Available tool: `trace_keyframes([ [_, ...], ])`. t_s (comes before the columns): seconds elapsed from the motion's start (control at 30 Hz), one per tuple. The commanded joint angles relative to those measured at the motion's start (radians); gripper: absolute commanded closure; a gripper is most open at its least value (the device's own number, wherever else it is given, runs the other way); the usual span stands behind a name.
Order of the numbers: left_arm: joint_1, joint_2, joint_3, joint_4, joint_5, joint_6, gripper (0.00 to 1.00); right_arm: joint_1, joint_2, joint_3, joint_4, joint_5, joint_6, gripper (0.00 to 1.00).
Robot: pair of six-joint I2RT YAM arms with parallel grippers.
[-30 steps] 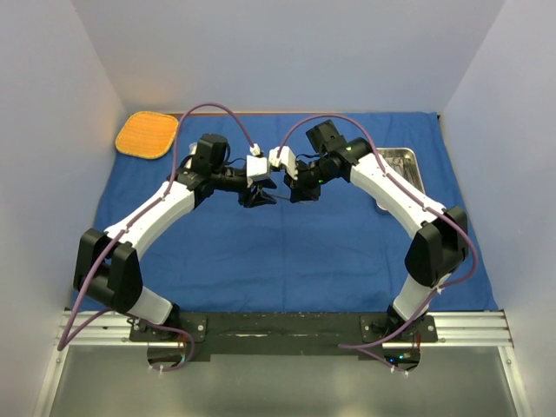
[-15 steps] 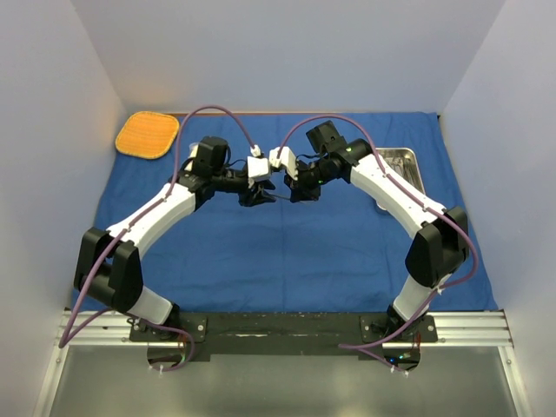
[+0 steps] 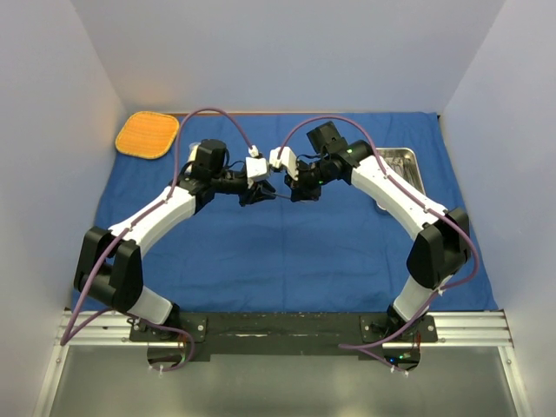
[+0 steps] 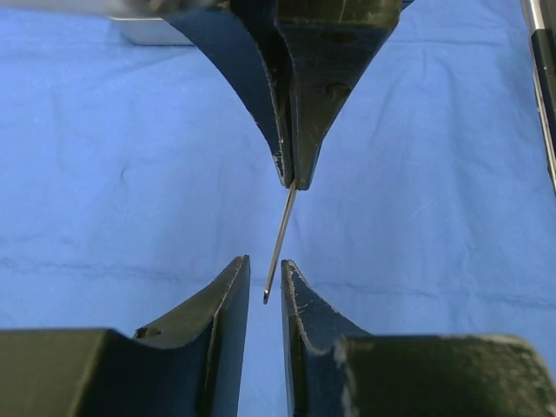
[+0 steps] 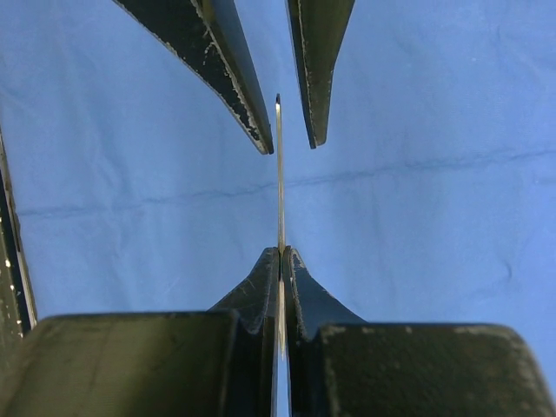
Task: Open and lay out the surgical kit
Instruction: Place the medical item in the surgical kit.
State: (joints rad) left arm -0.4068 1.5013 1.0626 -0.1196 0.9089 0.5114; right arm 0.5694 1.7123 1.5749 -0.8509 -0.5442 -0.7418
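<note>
Looking down from the top view, two arms meet above the middle of one blue cloth point(image 3: 287, 252), which is spread flat over the table. The left gripper point(image 3: 257, 195) and right gripper point(image 3: 300, 193) face each other tip to tip, just beside one another. One steel tray point(image 3: 401, 162) lies on the cloth near the far right corner. One orange mat point(image 3: 147, 135) lies at the far left corner, overlapping the cloth's edge.

In the left wrist view, the left gripper's two fingers point(image 4: 228, 295) stand slightly apart. One slim metal tool point(image 4: 280, 234) hangs with its tip in the gap between them, touching neither. Scissors or forceps: cannot tell, as it is seen edge-on.

In the right wrist view, the right gripper's two fingers point(image 5: 261, 278) are pressed together, pinching the tool. The tool's free end reaches between the two parted fingers opposite.
</note>
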Motion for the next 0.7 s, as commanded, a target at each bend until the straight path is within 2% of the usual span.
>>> trace_keyframes([
  [0.0, 0.003, -0.012, 0.005, 0.046, 0.045, -0.011, 0.81, 0.006, -0.052, 0.0, 0.027, -0.003, -0.005, 1.0],
  [0.13, 0.003, -0.004, 0.002, 0.035, 0.053, -0.013, 1.0, 0.006, -0.056, 0.002, 0.027, 0.001, -0.005, 1.0],
  [0.33, 0.005, -0.003, 0.0, 0.014, 0.065, -0.007, 1.0, 0.006, -0.062, -0.01, 0.044, 0.021, -0.002, 1.0],
  [0.43, 0.005, -0.006, -0.01, 0.04, 0.045, -0.022, 1.0, 0.006, -0.074, -0.036, 0.079, 0.056, 0.01, 0.79],
  [0.47, 0.009, -0.007, -0.015, 0.05, 0.032, -0.028, 1.0, 0.004, -0.085, -0.053, 0.09, 0.067, 0.025, 0.62],
  [0.5, 0.013, -0.007, -0.024, 0.064, 0.025, -0.051, 1.0, 0.003, -0.091, -0.061, 0.101, 0.09, 0.033, 0.54],
  [0.57, 0.029, -0.007, -0.042, 0.148, 0.005, -0.094, 1.0, -0.006, -0.111, -0.093, 0.153, 0.113, 0.077, 0.44],
  [0.67, 0.059, -0.013, -0.088, 0.283, -0.059, -0.201, 1.0, -0.042, -0.137, -0.14, 0.239, 0.151, 0.172, 0.34],
])
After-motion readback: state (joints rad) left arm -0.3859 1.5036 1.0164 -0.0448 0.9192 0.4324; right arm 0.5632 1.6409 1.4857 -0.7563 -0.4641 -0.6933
